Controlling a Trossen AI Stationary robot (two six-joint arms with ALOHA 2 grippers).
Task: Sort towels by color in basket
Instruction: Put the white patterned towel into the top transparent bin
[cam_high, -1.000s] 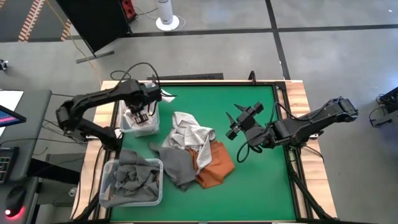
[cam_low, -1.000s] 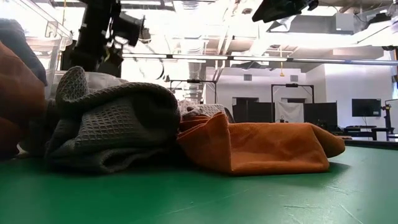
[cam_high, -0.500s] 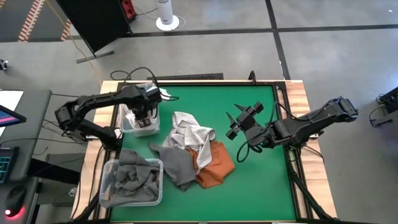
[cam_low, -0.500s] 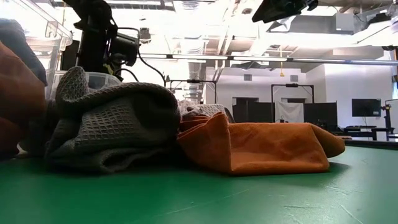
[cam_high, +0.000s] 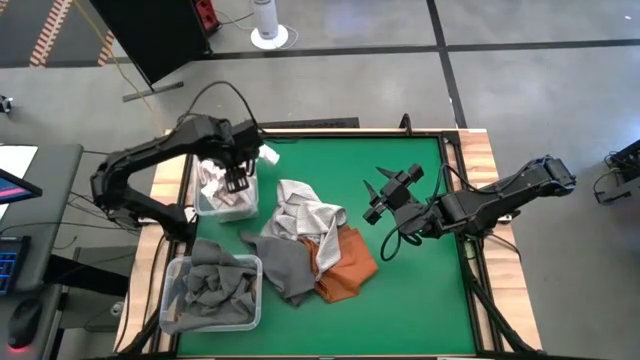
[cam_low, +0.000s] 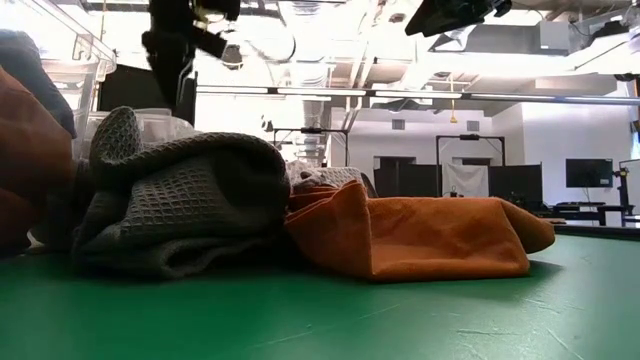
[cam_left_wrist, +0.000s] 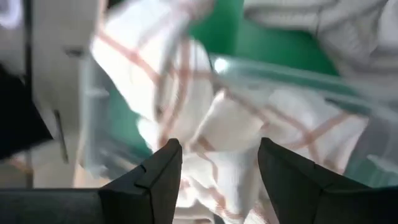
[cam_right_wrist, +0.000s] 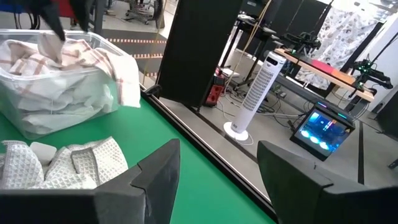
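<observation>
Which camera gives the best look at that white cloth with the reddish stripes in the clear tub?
The left wrist view: the striped white cloth fills it, just past the open left gripper. The right wrist view shows it farther off in its tub; the high view, small; the low view hides it.

Both arms are dark, near-black jointed links with thin black cables looping off them. Each pincer (cam_high: 236, 180) (cam_high: 385, 195) has two blunt, matte fingers (cam_left_wrist: 155, 180), apparently plastic.

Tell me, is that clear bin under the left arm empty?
No. The clear bin holds crumpled white checked towels, one draped over its rim; the left pincer hovers open above.
</observation>
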